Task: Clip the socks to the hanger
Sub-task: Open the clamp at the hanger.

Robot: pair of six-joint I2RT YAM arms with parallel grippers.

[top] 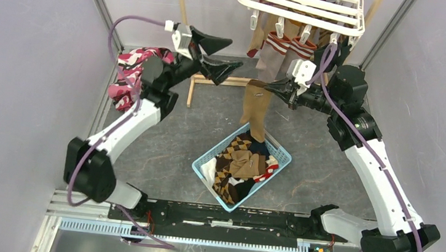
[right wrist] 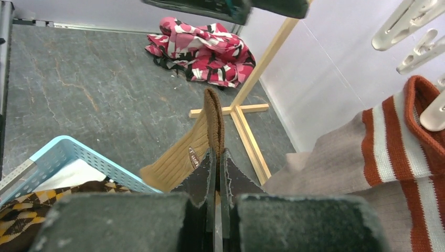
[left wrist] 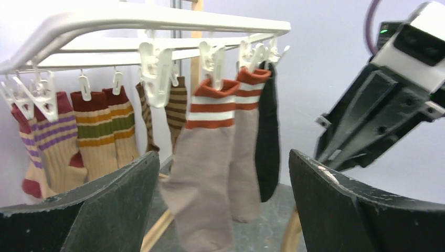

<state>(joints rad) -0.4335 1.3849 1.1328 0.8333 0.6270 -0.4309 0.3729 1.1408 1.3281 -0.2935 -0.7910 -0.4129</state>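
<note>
The white hanger [top: 303, 4] hangs at the back with several socks clipped under it. In the left wrist view its bars [left wrist: 157, 21] carry striped socks and a grey pair with red-white cuffs [left wrist: 210, 157]. My left gripper [top: 235, 53] is open and empty, left of the hanger; its wide-apart jaws [left wrist: 224, 155] frame the grey pair from a distance. My right gripper [top: 268, 87] is shut on a tan sock [top: 254, 113] near its brown cuff [right wrist: 212, 115]. The sock's foot trails down toward the basket. Between the shut jaws [right wrist: 216, 152] the cuff sticks out past the tips.
A light blue mesh basket [top: 241, 165] with more socks sits mid-table. A pink, red and black cloth [top: 130, 71] lies at the left, behind my left arm. The wooden stand's foot [top: 212, 82] crosses the table under the hanger. Free white clips [right wrist: 414, 21] dangle near the right gripper.
</note>
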